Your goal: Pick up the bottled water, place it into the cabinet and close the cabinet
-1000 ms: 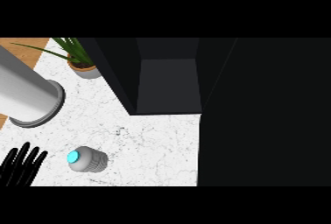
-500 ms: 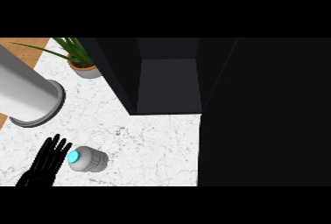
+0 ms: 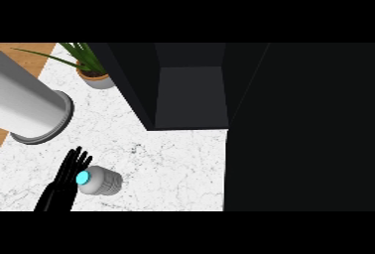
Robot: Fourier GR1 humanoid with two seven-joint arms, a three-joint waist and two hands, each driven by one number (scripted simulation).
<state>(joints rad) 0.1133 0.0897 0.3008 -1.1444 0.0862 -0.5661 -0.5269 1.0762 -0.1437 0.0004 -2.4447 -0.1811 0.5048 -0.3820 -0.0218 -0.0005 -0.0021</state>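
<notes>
The left hand (image 3: 64,184), fingers straight and open, stood at the near left of the tabletop (image 3: 168,158), touching the left side of the upright bottled water (image 3: 97,180), while the open cabinet (image 3: 190,94) lay farther off to the right.

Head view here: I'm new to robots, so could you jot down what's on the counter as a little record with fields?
bottled water: standing on the white marble counter, seen from above, grey body with a blue cap
left hand: black, fingers straight, beside the bottle's left side, overlapping its cap edge
right hand: not in view
cabinet: dark, open, interior visible beyond the bottle
potted plant: far left corner of the counter
grey cylinder: large, at the counter's left edge
</notes>
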